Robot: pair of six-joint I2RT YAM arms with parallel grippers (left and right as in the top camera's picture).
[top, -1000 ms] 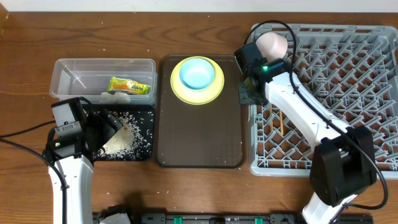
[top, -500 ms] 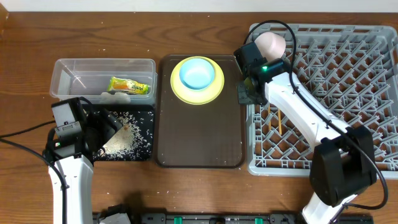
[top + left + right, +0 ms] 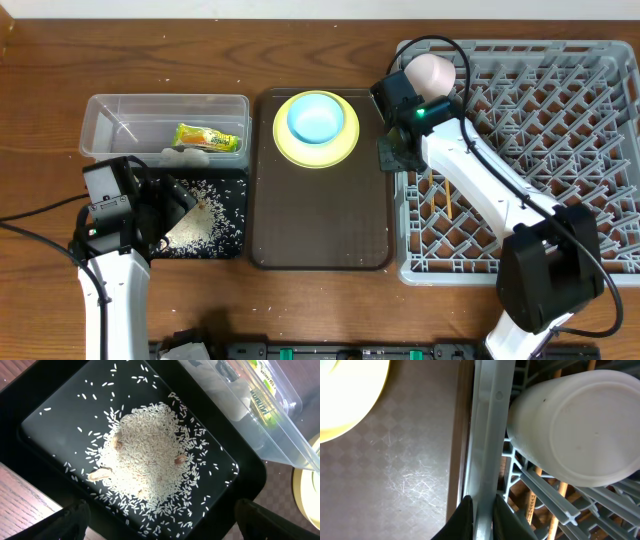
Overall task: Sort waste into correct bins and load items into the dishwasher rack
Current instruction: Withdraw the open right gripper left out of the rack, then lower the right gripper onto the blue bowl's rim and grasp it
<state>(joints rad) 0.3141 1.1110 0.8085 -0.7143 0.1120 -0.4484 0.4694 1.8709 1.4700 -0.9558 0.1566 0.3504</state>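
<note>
My right gripper (image 3: pixel 392 152) (image 3: pixel 483 501) is shut on the left rim of the grey dishwasher rack (image 3: pixel 560 150) (image 3: pixel 487 435), one finger on each side of the wall. An upturned white bowl with a pinkish outside (image 3: pixel 435 70) (image 3: pixel 580 425) rests in the rack's far-left corner, and chopsticks (image 3: pixel 449 195) lie lower in the grid. My left gripper (image 3: pixel 175 205) (image 3: pixel 162 527) hangs open over the black tray (image 3: pixel 235 215) (image 3: pixel 50 405), which holds a heap of rice (image 3: pixel 195 220) (image 3: pixel 150 455). The clear tub (image 3: pixel 120 110) (image 3: pixel 240 405) holds the snack wrapper (image 3: pixel 208 137) (image 3: pixel 265 385) and a tissue (image 3: pixel 188 155).
A dark brown serving tray (image 3: pixel 320 210) (image 3: pixel 395 475) lies between the bins and the rack. It carries a yellow plate (image 3: pixel 316 150) (image 3: pixel 345 395) with a light blue bowl (image 3: pixel 316 118) on it. The rack's rim runs right along the tray's right edge.
The rack has slid a little to the left, towards the brown tray, with my right gripper on its rim. The left arm has not moved.
</note>
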